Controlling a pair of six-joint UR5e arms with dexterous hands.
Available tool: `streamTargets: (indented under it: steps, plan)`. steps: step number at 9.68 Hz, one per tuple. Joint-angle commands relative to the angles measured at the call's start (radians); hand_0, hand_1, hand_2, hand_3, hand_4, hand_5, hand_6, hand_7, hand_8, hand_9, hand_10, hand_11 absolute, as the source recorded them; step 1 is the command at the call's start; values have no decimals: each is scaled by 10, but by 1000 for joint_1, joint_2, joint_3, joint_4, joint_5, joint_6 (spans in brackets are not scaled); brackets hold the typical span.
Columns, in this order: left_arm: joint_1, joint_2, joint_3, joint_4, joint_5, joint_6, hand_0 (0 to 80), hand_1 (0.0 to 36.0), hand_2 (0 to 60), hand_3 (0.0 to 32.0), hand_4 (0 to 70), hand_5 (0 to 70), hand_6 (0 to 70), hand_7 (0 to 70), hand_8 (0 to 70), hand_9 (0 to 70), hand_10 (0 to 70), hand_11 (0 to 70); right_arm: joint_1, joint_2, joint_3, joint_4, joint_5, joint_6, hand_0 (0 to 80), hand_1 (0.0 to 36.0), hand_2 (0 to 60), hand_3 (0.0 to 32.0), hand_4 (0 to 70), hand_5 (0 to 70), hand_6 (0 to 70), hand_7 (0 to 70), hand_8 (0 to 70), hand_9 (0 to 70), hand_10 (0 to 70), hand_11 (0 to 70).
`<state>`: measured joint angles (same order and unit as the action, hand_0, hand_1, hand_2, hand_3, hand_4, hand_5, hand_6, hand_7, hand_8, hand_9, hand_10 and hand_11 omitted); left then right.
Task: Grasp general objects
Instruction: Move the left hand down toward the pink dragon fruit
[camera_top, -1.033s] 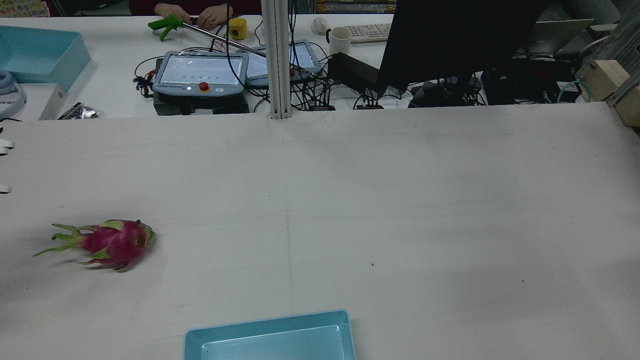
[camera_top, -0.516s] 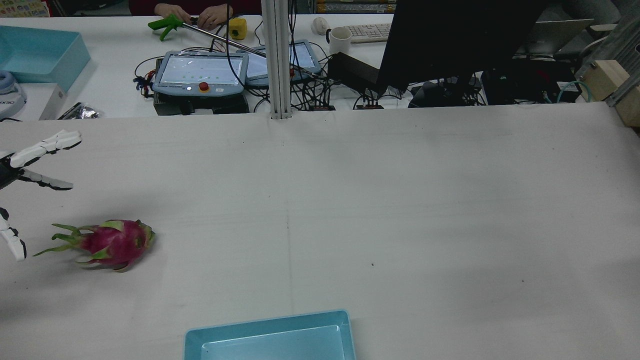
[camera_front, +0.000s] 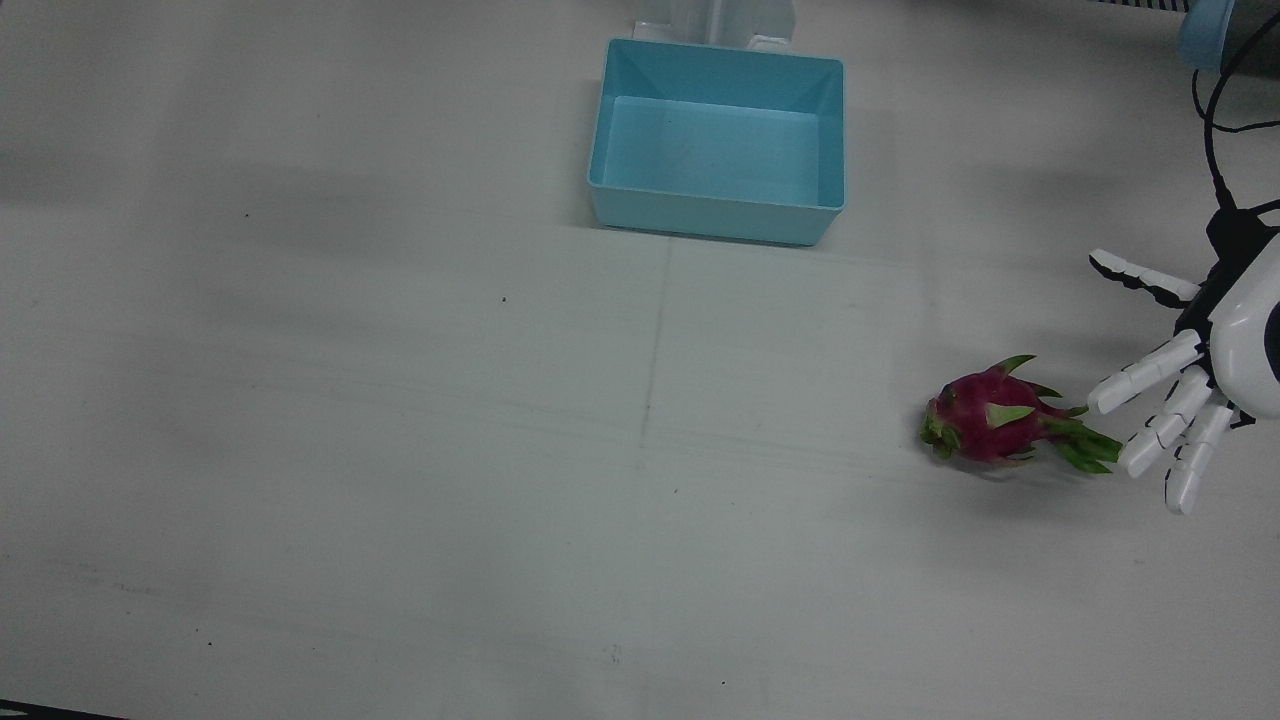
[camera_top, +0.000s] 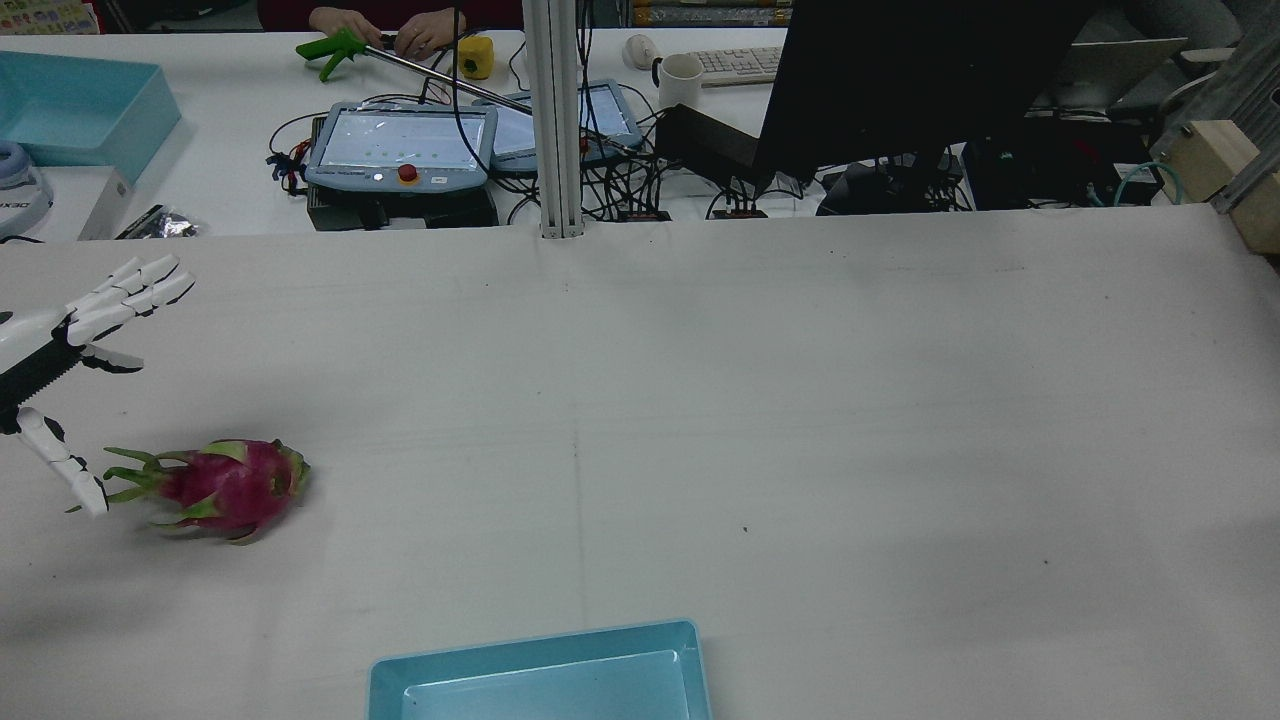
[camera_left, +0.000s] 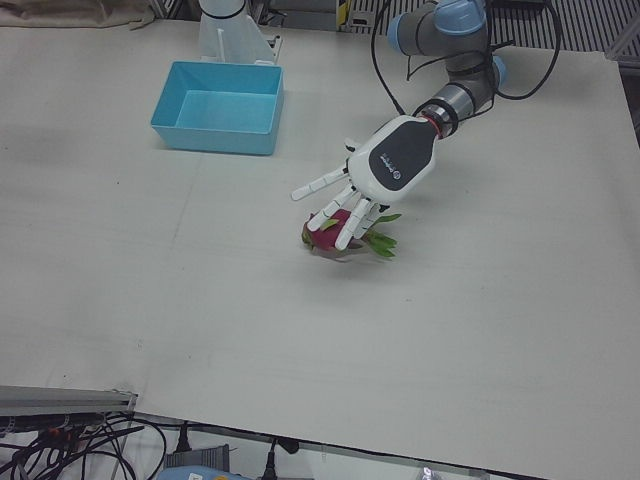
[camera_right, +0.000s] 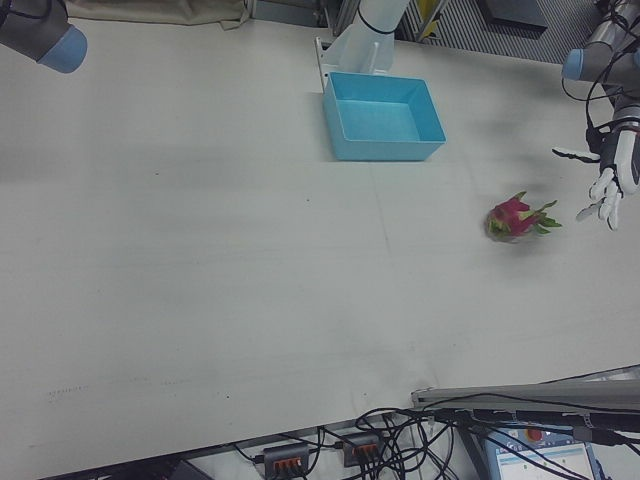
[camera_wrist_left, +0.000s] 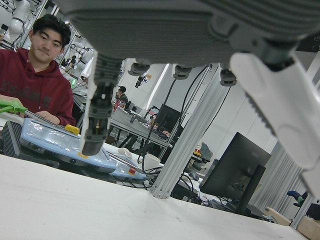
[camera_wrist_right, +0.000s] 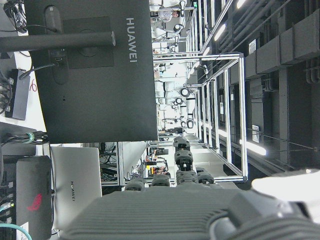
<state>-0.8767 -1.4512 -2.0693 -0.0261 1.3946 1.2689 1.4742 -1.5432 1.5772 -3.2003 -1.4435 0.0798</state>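
Observation:
A pink dragon fruit (camera_front: 985, 415) with green scales lies on its side on the white table, alone near the left arm's side (camera_top: 235, 483) (camera_right: 514, 218). My left hand (camera_front: 1190, 385) is open, fingers spread, and hovers just beside the fruit's leafy end without touching it (camera_top: 45, 360) (camera_right: 610, 175). In the left-front view the left hand (camera_left: 385, 170) overlaps the dragon fruit (camera_left: 325, 238) and hides part of it. My right hand (camera_wrist_right: 175, 200) shows only in its own view, fingers stretched out, holding nothing, facing a monitor.
A light-blue bin (camera_front: 715, 218) stands at the table's robot-side edge (camera_top: 540, 645). Beyond the far edge a post (camera_top: 555, 120), teach pendants (camera_top: 400, 145), a monitor (camera_top: 900, 80) and a person's hands (camera_top: 385, 25) with a green grabber occupy the desk.
My left hand has come in from the rear view's left edge and moved toward the dragon fruit's leafy end. The fruit has not moved.

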Motion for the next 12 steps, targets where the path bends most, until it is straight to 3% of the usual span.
streamTargets:
  steps: [1, 3, 4, 5, 7, 8, 9, 10, 12]
  plan:
    - [31, 9, -11, -81, -40, 62, 631, 227, 0, 320, 0, 24, 0, 71, 27, 0, 0, 0, 0, 0, 1, 0, 0, 0, 0, 0, 0, 0, 0, 0, 0, 0, 0, 0, 0, 0]
    - [114, 41, -9, -219, -64, 159, 599, 212, 0, 320, 0, 0, 0, 55, 10, 0, 0, 0, 0, 0, -2, 0, 0, 0, 0, 0, 0, 0, 0, 0, 0, 0, 0, 0, 0, 0]
    - [142, 61, -8, -279, -66, 200, 566, 186, 0, 320, 0, 0, 0, 73, 17, 0, 0, 0, 0, 0, -2, 0, 0, 2, 0, 0, 0, 0, 0, 0, 0, 0, 0, 0, 0, 0]
    - [150, 61, -5, -288, -71, 226, 563, 184, 0, 320, 0, 10, 0, 78, 24, 1, 0, 0, 0, 0, -2, 0, 0, 2, 0, 0, 0, 0, 0, 0, 0, 0, 0, 0, 0, 0]
    - [172, 42, 8, -203, -193, 265, 600, 217, 0, 320, 0, 36, 0, 65, 29, 0, 0, 0, 0, 0, -2, 0, 0, 0, 0, 0, 0, 0, 0, 0, 0, 0, 0, 0, 0, 0]
    - [197, 14, 9, -108, -234, 277, 728, 267, 0, 320, 0, 22, 0, 54, 30, 0, 0, 0, 0, 0, -2, 0, 0, 2, 0, 0, 0, 0, 0, 0, 0, 0, 0, 0, 0, 0]
    - [218, -1, 11, -50, -276, 277, 800, 296, 0, 320, 0, 19, 0, 52, 25, 0, 0, 0, 0, 0, -2, 0, 0, 0, 0, 0, 0, 0, 0, 0, 0, 0, 0, 0, 0, 0]
    - [238, -12, 11, -10, -317, 274, 738, 278, 0, 320, 0, 24, 0, 49, 21, 0, 0, 0, 0, 0, 0, 0, 0, 0, 0, 0, 0, 0, 0, 0, 0, 0, 0, 0, 0, 0]
    - [243, -57, 37, 79, -327, 267, 724, 277, 0, 320, 0, 24, 0, 61, 21, 0, 0, 0, 0, 0, 0, 0, 0, 0, 0, 0, 0, 0, 0, 0, 0, 0, 0, 0, 0, 0]
